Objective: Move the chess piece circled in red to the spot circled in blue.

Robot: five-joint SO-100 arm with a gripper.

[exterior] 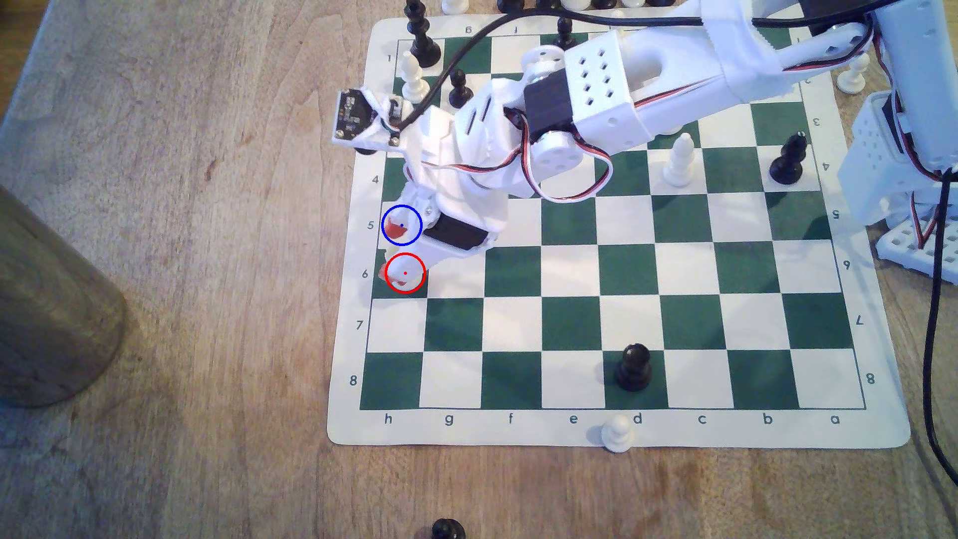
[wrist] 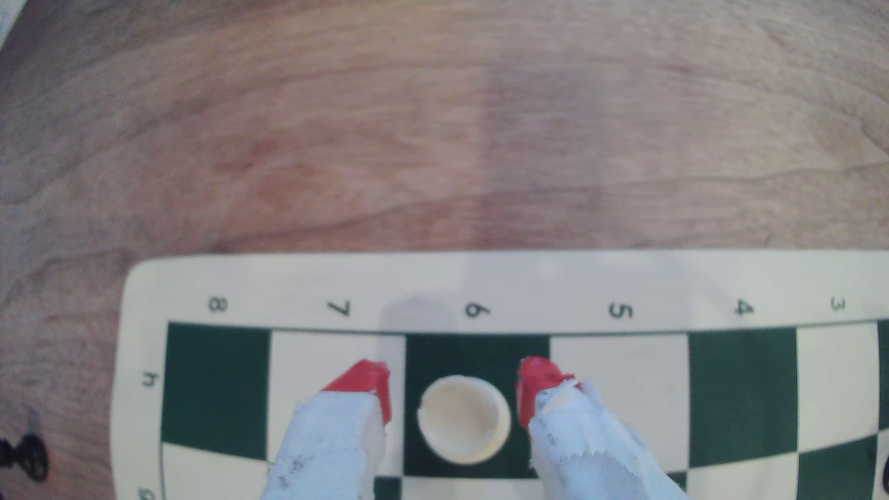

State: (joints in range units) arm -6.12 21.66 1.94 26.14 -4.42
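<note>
The chessboard (exterior: 570, 321) is checkered dark green and cream, with a cream border carrying dark letters and numbers. The rook (wrist: 464, 419) is cream-white; the gripper (wrist: 454, 389) has red fingertips (wrist: 368, 382) above white wrapping.

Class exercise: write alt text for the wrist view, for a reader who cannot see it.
The open gripper straddles a white rook on green square h6, its red-tipped fingers clear of it on both sides. Cream square h5 lies adjacent; wooden table lies beyond the board's edge.

Chessboard (exterior: 570, 321): one.
White rook (wrist: 464, 420): one.
White bishops: two, upper-left bishop (exterior: 413, 77), centre-right bishop (exterior: 680, 160).
White pawns fully in frame: two, lower-centre pawn (exterior: 617, 433), upper-right pawn (exterior: 853, 75).
Red fingertips (wrist: 365, 380): two.
</note>
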